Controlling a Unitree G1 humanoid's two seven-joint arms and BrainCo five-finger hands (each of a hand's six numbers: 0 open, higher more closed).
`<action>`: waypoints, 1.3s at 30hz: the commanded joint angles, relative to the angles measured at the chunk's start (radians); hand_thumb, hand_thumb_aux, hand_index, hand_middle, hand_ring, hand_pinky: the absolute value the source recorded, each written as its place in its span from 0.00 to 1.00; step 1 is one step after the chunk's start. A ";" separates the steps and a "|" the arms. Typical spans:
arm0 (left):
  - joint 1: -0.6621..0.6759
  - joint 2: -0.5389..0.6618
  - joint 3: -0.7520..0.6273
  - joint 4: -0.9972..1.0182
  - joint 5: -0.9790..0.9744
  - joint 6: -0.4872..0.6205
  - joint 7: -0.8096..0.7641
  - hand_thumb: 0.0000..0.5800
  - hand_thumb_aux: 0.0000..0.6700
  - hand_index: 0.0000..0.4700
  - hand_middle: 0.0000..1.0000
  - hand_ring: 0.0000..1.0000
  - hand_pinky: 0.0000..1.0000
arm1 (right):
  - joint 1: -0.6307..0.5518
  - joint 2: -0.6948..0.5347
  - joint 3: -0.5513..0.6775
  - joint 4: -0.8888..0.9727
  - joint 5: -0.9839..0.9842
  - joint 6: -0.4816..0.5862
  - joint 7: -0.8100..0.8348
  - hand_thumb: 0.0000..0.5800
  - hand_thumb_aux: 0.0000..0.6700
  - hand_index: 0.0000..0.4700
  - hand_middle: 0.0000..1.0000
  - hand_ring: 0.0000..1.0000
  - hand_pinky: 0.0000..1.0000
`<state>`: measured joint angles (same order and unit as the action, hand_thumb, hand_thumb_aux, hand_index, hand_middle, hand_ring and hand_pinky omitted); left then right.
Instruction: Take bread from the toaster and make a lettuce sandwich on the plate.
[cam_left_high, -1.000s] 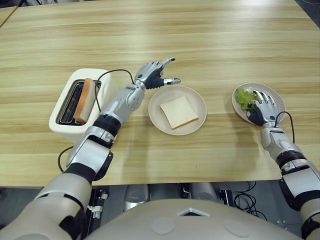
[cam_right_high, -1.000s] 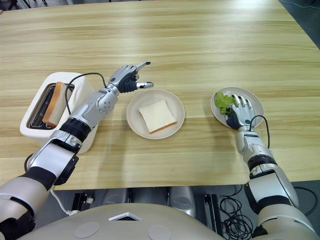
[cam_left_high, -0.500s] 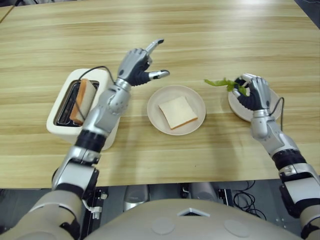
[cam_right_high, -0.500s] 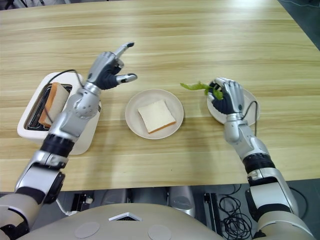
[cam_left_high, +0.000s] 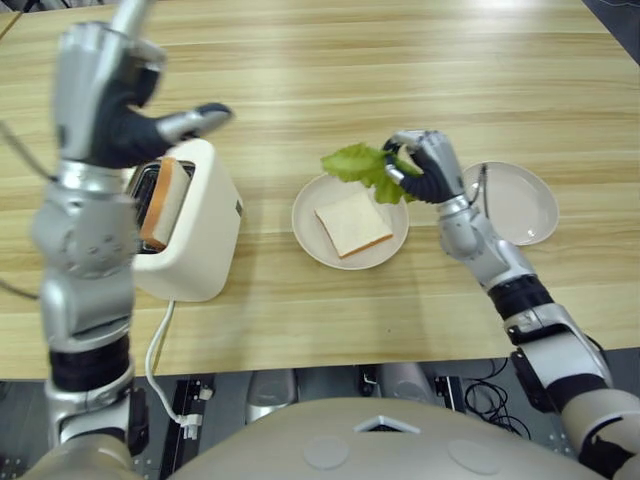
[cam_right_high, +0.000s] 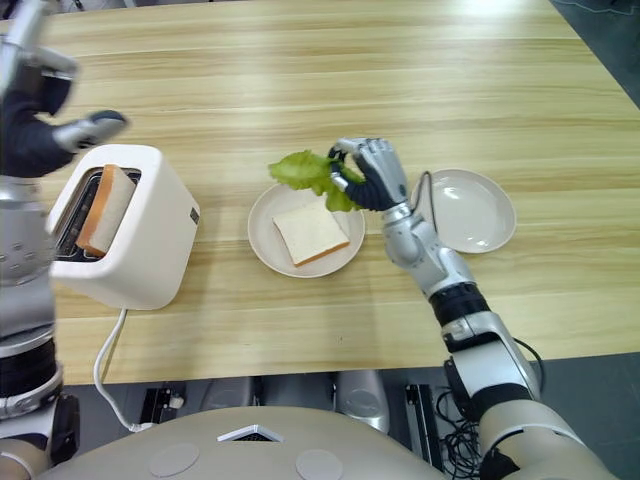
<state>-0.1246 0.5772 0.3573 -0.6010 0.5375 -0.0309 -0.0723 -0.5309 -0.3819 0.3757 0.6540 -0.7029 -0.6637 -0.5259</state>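
The ruffled green lettuce leaf (cam_left_high: 356, 164) hangs from the robot's right hand (cam_left_high: 426, 170) above the far rim of the round cream plate (cam_left_high: 304, 216). It is just off the far corner of the square white bread slice (cam_left_high: 352, 223) that lies flat on that plate. The right hand's fingers are curled closed on one end of the leaf, so most of it trails free toward the robot's left.

To place it well, the hand probably needs to bring the leaf nearer until it sits over the middle of the slice. It should lower until leaf meets bread and only then loosen, or the leaf may slide onto bare plate.

The left hand (cam_left_high: 105, 105) is raised over the white two-slot toaster (cam_left_high: 195, 240), fingers mostly closed and holding nothing. A second crusted bread slice (cam_left_high: 160, 203) stands in the toaster's slot. A smaller cream dish (cam_left_high: 515, 202) sits on the pale wooden table (cam_left_high: 400, 70), just beyond the right forearm.
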 joint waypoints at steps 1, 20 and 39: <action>0.081 0.007 0.115 -0.003 -0.008 0.034 -0.020 0.00 0.00 0.00 1.00 1.00 1.00 | -0.077 0.040 0.063 0.171 -0.073 -0.016 -0.051 1.00 1.00 0.98 1.00 1.00 1.00; 0.367 -0.022 -0.036 0.213 0.088 0.117 -0.086 0.00 0.00 0.00 0.22 0.22 0.22 | -0.296 0.144 0.318 0.510 -0.296 0.064 -0.366 1.00 1.00 0.98 1.00 1.00 1.00; 0.381 -0.015 -0.080 0.181 0.089 0.136 -0.105 0.00 0.00 0.00 0.13 0.13 0.13 | -0.121 0.093 0.430 0.490 -0.304 -0.043 -0.270 1.00 1.00 0.98 1.00 1.00 1.00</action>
<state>0.2526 0.5633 0.2871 -0.4142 0.6200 0.0969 -0.1717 -0.6705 -0.2726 0.7914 1.1397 -1.0030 -0.7009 -0.8310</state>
